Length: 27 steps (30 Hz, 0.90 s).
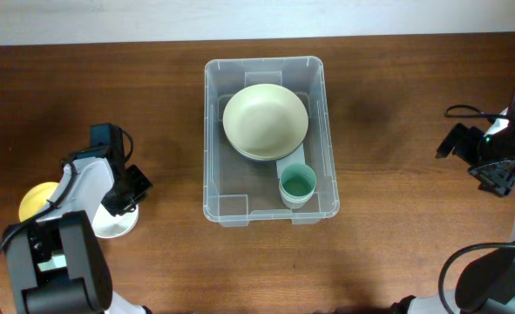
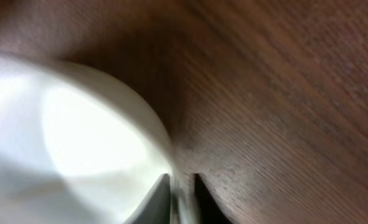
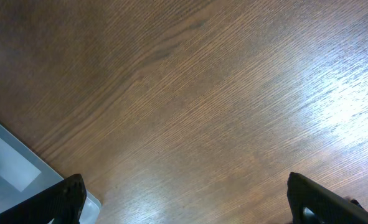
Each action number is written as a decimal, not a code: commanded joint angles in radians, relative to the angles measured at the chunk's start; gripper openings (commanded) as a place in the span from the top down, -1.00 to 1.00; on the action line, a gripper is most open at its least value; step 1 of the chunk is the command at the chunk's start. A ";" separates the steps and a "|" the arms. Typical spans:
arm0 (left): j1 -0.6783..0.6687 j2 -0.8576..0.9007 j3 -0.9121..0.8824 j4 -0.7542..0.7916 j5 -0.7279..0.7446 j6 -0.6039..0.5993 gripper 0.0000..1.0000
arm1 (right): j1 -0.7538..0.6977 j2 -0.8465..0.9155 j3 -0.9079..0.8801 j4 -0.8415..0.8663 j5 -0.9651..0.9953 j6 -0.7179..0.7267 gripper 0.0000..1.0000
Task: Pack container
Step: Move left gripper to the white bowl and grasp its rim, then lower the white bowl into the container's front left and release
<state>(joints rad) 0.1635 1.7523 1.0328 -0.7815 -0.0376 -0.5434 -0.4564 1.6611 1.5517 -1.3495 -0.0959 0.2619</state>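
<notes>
The clear plastic container (image 1: 212,131) stands mid-table. A large pale green bowl (image 1: 265,121) and a small teal cup (image 1: 297,184) sit inside it. My left gripper (image 1: 124,202) is at the left of the table, shut on the rim of a white bowl (image 1: 116,226). In the left wrist view the two fingers (image 2: 182,186) pinch that bowl's rim (image 2: 78,137). My right gripper (image 1: 492,174) hangs open and empty over bare wood at the far right. Its fingers (image 3: 187,199) are wide apart, and a corner of the container (image 3: 12,168) shows at the left.
A yellow bowl (image 1: 34,201) lies just left of the white bowl, partly under my left arm. A black cable (image 1: 466,111) runs by the right arm. The wooden table (image 1: 396,218) surrounds the container.
</notes>
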 commanded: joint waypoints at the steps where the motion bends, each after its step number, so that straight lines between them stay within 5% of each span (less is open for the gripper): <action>1: 0.003 -0.002 -0.006 0.015 0.043 0.022 0.99 | 0.006 -0.023 -0.007 0.003 0.002 0.000 -0.98; 9: -0.084 -0.114 0.176 -0.082 0.042 0.066 0.99 | 0.006 -0.023 -0.007 0.003 0.002 0.000 -0.98; 16: -0.439 -0.279 0.528 -0.261 -0.011 0.101 0.99 | 0.006 -0.023 -0.007 0.003 0.002 0.000 -0.98; 20: -0.689 -0.272 0.556 -0.305 -0.014 0.061 0.99 | 0.006 -0.023 -0.007 0.003 0.002 0.000 -0.97; 27: -0.911 -0.135 0.555 -0.345 -0.014 0.010 0.99 | 0.006 -0.023 -0.007 0.003 0.001 0.000 -0.98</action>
<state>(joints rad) -0.6903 1.5429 1.5898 -1.1122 -0.0410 -0.5034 -0.4564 1.6611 1.5517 -1.3491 -0.0959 0.2623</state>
